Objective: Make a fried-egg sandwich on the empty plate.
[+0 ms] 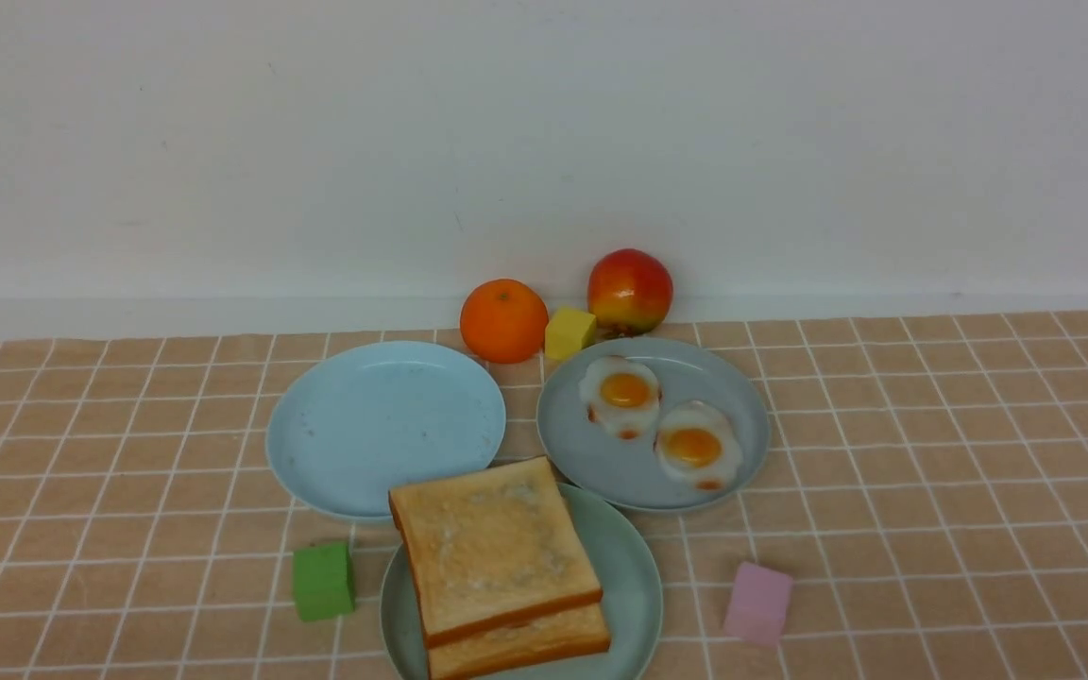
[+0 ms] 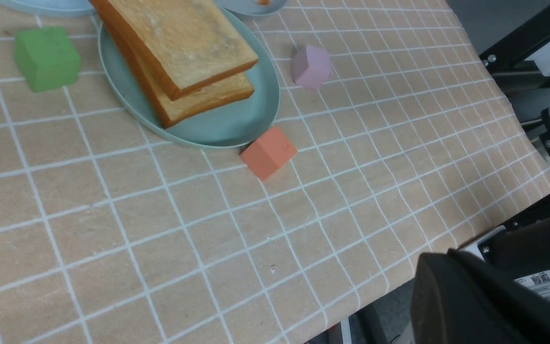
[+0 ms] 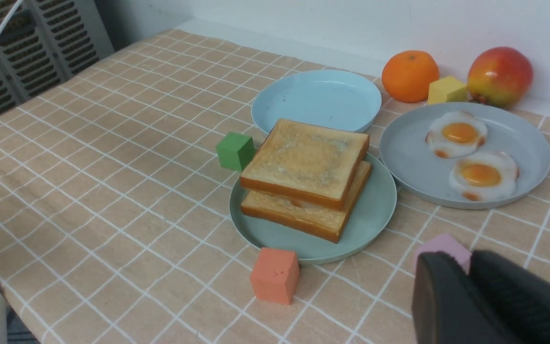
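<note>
Stacked golden-brown toast sandwich lies flat on pale mint-green plate.

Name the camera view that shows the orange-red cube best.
The right wrist view: the orange-red cube shows large and whole there, against the rim of the mint-green plate. The left wrist view also shows it whole but smaller, in front of that plate. The front view does not show it: it lies below that view's lower edge.

No text can be read. Close beside the left gripper, on the robot's base past the table edge, a white label carries a QR code and small print lines, too small to make out.
</note>
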{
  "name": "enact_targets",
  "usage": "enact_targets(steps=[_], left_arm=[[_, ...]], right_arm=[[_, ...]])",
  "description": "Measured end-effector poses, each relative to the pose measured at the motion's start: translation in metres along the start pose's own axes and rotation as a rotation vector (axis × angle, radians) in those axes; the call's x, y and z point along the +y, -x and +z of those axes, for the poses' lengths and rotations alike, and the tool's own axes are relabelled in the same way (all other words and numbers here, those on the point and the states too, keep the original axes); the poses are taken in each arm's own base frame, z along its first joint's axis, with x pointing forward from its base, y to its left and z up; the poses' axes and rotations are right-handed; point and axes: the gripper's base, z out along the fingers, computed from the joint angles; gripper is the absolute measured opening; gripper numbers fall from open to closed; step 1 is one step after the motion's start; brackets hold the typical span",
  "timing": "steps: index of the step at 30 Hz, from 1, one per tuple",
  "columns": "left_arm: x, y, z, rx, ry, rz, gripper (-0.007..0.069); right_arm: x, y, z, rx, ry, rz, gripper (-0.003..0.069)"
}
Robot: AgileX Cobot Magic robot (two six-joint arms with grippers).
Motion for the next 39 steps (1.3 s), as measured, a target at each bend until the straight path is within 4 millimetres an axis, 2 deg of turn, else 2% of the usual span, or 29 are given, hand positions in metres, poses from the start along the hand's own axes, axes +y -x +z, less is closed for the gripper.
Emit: enact_targets(steps=[6,11,12,14,19,22,39], left_arm=[[0.006,-0.002,0.005,-0.035,0.008,0.008,-0.0013],[0.046,-0.021,0.017,-0.311,0.250,0.165,-0.0013],[0.048,-0.021,0.017,-0.335,0.259,0.173,-0.0013],[0.071,-0.033,0.031,-0.437,0.387,0.228,-0.0013],[0.118,-0.068,0.071,-0.407,0.524,0.227,-0.0013],[0.127,-0.079,0.079,-0.387,0.523,0.151,-0.0013],[0.127,-0.079,0.080,-0.403,0.509,0.107,-0.0003]], right_arm=[[0.000,0.000,0.000,0.001,0.000,-0.001,0.0114],[0.000,0.000,0.000,0.001,0.000,0.000,0.0116],[0.000,0.000,0.000,0.001,0.001,0.001,0.0116],[0.000,0.000,0.000,0.001,0.001,0.001,0.0116],[0.000,0.000,0.000,0.005,0.000,0.000,0.0116],[0.000,-0.001,0.000,0.014,0.002,0.000,0.0116],[0.001,-0.004,0.000,0.039,0.007,0.002,0.0134]])
